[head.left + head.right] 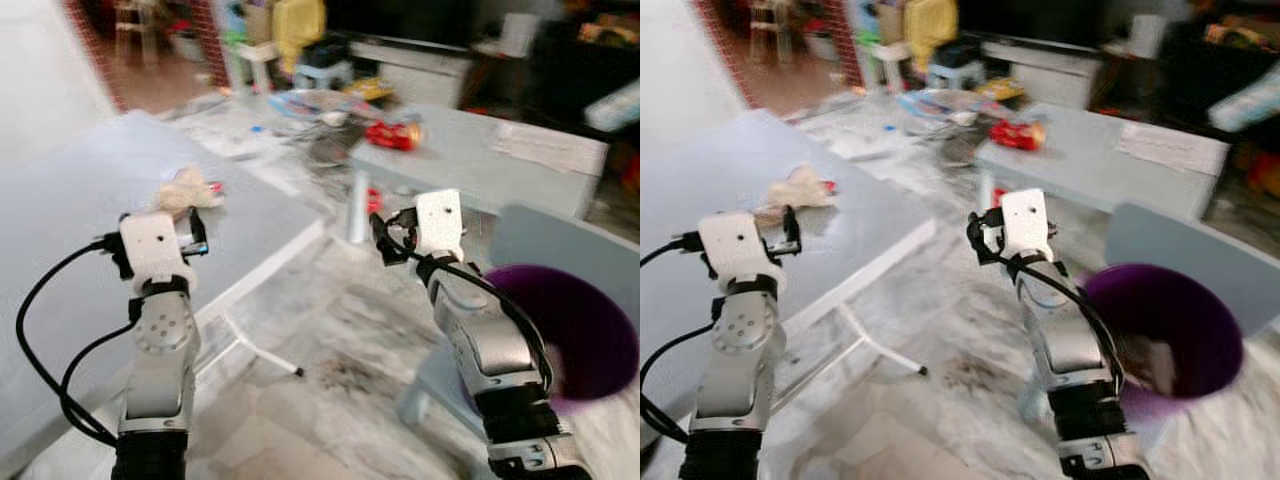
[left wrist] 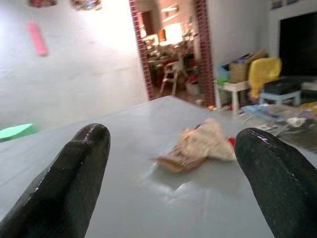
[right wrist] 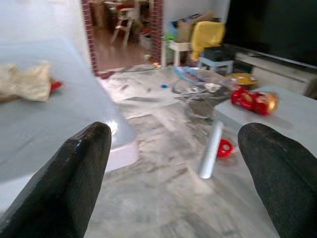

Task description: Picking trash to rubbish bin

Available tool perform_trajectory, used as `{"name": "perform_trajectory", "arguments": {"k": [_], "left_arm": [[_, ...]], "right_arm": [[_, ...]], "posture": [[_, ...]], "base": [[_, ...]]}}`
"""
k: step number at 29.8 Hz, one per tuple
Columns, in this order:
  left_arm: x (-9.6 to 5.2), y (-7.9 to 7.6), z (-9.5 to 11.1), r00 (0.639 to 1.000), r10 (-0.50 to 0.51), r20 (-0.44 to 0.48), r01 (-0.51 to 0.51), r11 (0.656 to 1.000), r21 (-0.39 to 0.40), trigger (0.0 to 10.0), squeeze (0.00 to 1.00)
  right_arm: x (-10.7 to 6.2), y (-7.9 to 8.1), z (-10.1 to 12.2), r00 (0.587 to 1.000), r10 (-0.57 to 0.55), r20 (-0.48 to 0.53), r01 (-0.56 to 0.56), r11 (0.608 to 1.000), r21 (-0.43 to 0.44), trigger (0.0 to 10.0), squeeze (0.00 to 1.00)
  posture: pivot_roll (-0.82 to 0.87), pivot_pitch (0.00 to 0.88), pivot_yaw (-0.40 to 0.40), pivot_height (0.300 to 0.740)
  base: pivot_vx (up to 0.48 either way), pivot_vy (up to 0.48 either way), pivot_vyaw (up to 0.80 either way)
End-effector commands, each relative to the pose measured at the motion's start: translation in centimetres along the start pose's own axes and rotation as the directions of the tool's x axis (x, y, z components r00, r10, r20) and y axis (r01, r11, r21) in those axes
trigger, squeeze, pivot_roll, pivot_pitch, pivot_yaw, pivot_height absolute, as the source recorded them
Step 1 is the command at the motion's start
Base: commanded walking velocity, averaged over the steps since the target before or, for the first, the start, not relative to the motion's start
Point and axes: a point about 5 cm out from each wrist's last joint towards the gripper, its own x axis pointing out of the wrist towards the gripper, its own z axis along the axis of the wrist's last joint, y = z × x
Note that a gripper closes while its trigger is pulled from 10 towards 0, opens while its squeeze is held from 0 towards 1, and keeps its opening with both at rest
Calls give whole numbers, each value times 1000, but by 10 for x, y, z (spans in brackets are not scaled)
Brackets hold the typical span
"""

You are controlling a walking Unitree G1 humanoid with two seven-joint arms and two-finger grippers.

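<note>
the grey table (image 1: 70, 230) fills the left of the frame. at lower right stands a purple rubbish bin (image 1: 1170, 325), its mouth tilted toward the camera. the crumpled beige trash (image 2: 198, 148) with a red bit lies on the table, long axis along the table's edge. the left claw (image 2: 168, 173) is spread open, facing the trash. the right claw (image 3: 173, 173) is spread open above the floor.
</note>
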Motion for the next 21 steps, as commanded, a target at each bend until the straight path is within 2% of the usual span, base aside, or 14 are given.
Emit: {"name": "perform_trajectory", "arguments": {"k": [1,21], "left_arm": [[1,2,2,1000,13,-4,-13,1000,12,10000,0],[-5,1,-2,997,28,-76,-31,999,-41,10000,0]], "right_arm": [[2,2,6,1000,14,24,-14,1000,-2,10000,0],[7,21,16,990,122,68,-119,992,-47,10000,0]], "posture": [[21,7,58,740],[31,23,20,740]], "base": [[0,0,800],[0,0,800]]}}
